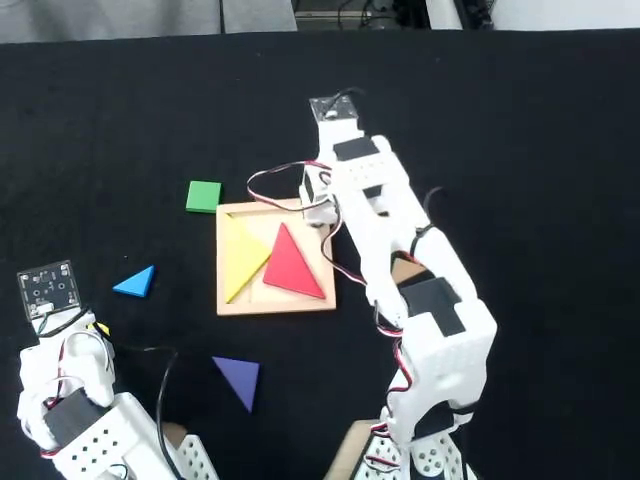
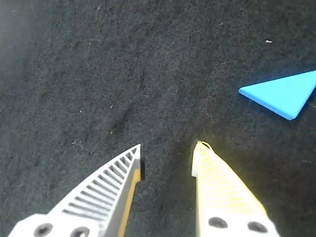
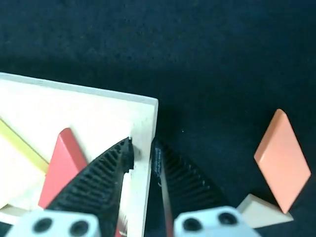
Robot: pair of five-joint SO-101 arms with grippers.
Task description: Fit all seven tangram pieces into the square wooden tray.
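The left end effector hangs partly open over the black felt-like table, holding nothing; its ribbed fingers are one white, one yellow. A flat blue triangle lies near it and a purple triangle lies apart. Farther out, the square wooden tray holds a yellow triangle and a red triangle. The right end effector, with ribbed black fingers, is closed to a narrow gap on the tray's rim. Its wrist view shows an orange parallelogram, mostly hidden under the arm from above. A green square lies beyond the tray.

Wooden tray with yellow triangle, red triangle
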